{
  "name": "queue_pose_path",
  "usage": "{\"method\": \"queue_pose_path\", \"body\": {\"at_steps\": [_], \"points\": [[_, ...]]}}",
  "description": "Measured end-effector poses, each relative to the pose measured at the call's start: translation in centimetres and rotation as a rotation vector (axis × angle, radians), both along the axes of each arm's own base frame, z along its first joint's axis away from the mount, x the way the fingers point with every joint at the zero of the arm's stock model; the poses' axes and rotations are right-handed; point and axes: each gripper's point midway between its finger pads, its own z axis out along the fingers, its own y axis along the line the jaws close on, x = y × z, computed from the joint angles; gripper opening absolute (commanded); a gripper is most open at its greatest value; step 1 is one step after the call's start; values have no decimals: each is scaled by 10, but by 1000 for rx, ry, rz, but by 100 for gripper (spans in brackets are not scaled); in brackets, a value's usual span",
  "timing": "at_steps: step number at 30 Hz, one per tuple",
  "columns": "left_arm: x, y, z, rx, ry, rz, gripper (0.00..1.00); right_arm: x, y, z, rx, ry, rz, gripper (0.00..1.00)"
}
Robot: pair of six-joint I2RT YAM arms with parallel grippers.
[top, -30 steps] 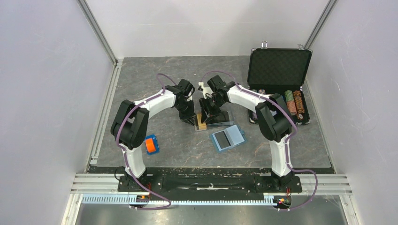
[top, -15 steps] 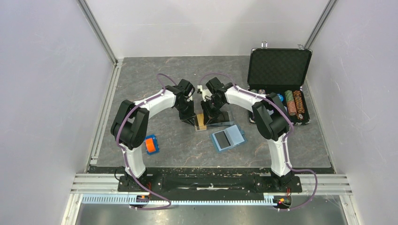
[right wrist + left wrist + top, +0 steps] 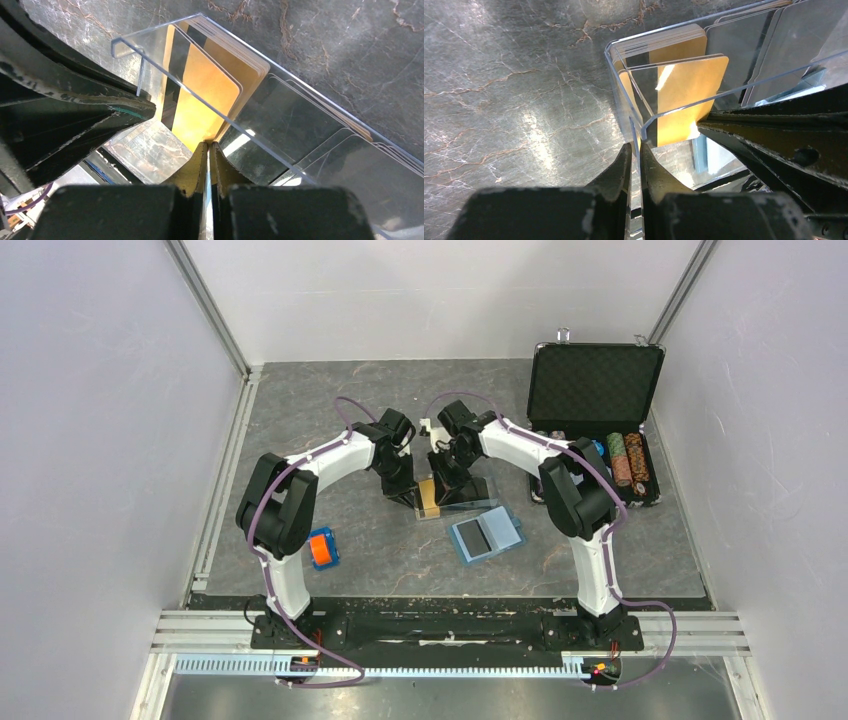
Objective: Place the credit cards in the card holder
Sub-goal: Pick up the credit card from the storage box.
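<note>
Orange credit cards (image 3: 659, 45) stand stacked at one end of a clear plastic tray (image 3: 621, 75), with dark cards (image 3: 310, 120) beside them. One orange card (image 3: 200, 100) tilts away from the stack, and my right gripper (image 3: 208, 144) is shut on its lower edge. My left gripper (image 3: 635, 146) is shut on the tray's thin end wall. From above, both grippers meet over the tray (image 3: 480, 505), the left (image 3: 412, 495) and the right (image 3: 437, 498). The card holder (image 3: 485, 533), teal-blue, lies open just in front of the tray.
An open black chip case (image 3: 595, 380) with stacks of chips (image 3: 625, 460) stands at the back right. An orange-and-blue block (image 3: 321, 548) lies by the left arm. White walls close in both sides and the back.
My right gripper has closed, its fingers coming together on the orange card's edge. The right arm shifted slightly; the left arm and the tray have stayed put.
</note>
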Motion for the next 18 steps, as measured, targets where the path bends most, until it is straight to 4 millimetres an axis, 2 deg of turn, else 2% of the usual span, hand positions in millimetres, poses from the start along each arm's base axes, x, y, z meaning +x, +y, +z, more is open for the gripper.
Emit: {"method": "queue_pose_path", "body": {"at_steps": [5, 15, 18], "points": [[0, 0, 0, 0, 0, 0, 5, -1, 2, 6, -7, -1, 4, 10], [0, 0, 0, 0, 0, 0, 5, -3, 11, 18, 44, 17, -1, 17], [0, 0, 0, 0, 0, 0, 5, -4, 15, 23, 74, 31, -7, 25]]}}
